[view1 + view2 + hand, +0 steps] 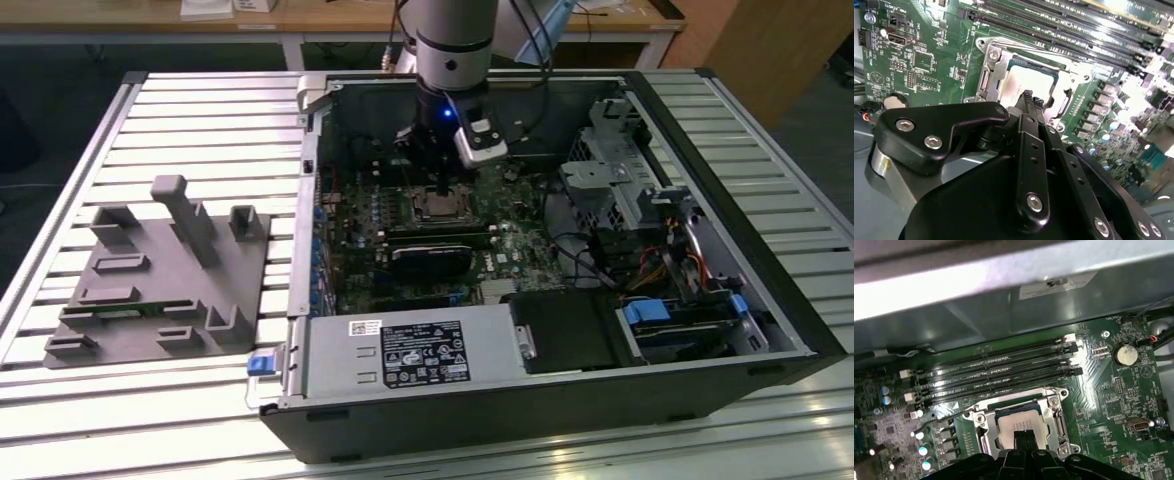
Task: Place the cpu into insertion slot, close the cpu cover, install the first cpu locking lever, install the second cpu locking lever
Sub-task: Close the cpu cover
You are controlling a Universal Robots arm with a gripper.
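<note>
**A:** What's in the computer case [534, 425]?

**B:** It lies open on the slatted worktop [200, 120], and the arm reaches down into it from above. Inside are the green motherboard [1119, 400], a power supply [334, 365] along the wall nearest the exterior camera, and a grey drive cage [607, 175] toward the exterior view's right. A round coin cell [1125, 354] sits in its holder on the board.

**A:** And the cpu?

**B:** The cpu [1021, 421] lies flat in the insertion slot [1057, 421], metal top up, just beside the long black memory slots [994, 371]. The cpu cover [1014, 404], a silvery frame, sits around it, and the chip shows through its window. Whether the cover is pressed fully down, I cannot tell.

**A:** The gripper?

**B:** The gripper [1032, 100] hangs right over the chip. Its fingers [1026, 97] are closed against each other with nothing between them, tips over the middle of the cpu's top. Touching or just above, I cannot tell.

**A:** Any lever?

**B:** A thin wire locking lever [944, 420] sticks out from the side of the socket. Latched or free, I cannot say.

**A:** Anything outside the case?

**B:** A grey moulded fixture [160, 280] stands on the worktop beside the case, toward the exterior view's left.
</note>
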